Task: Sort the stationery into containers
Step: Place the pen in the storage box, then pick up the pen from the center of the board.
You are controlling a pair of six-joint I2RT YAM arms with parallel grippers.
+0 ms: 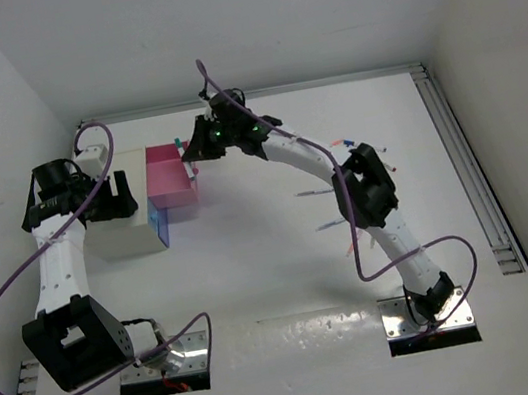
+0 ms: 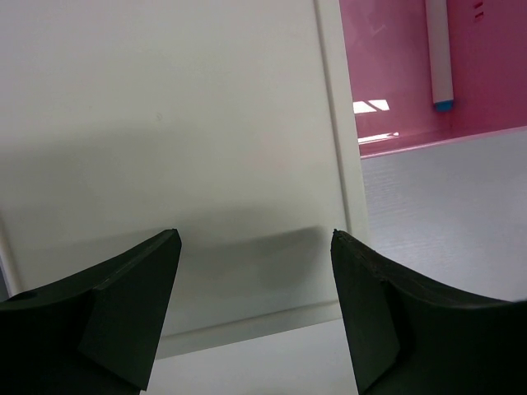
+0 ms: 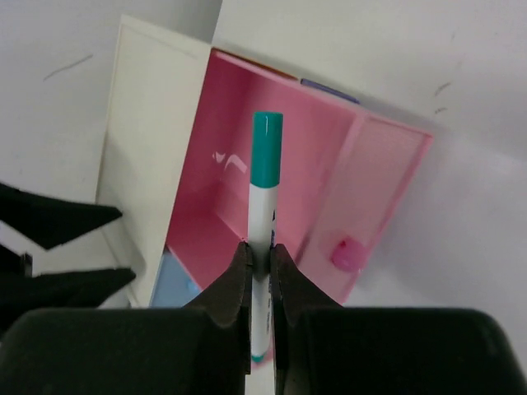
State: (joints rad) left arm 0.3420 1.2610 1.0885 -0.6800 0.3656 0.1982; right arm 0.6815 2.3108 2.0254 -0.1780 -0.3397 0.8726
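I am holding the right hand [image 3: 259, 251] clamped on a white pen [image 3: 265, 164] with a teal cap. The pen appears poised over the compartment of the pink box [image 3: 387, 189]. The left hand [image 2: 255, 236] is standing apart and empty beside the white cabinet [image 2: 165, 123]. Recommendation: lower until the pen lies along the compartment, clear of the front wall, then part the fingers, lest it bounce out.

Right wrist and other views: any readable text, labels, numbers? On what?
None readable.
Marker in the right gripper: dark print on the barrel, blurred and partly hidden.
Pink drawer: faint marks on its wall in the left wrist view, too small to read.
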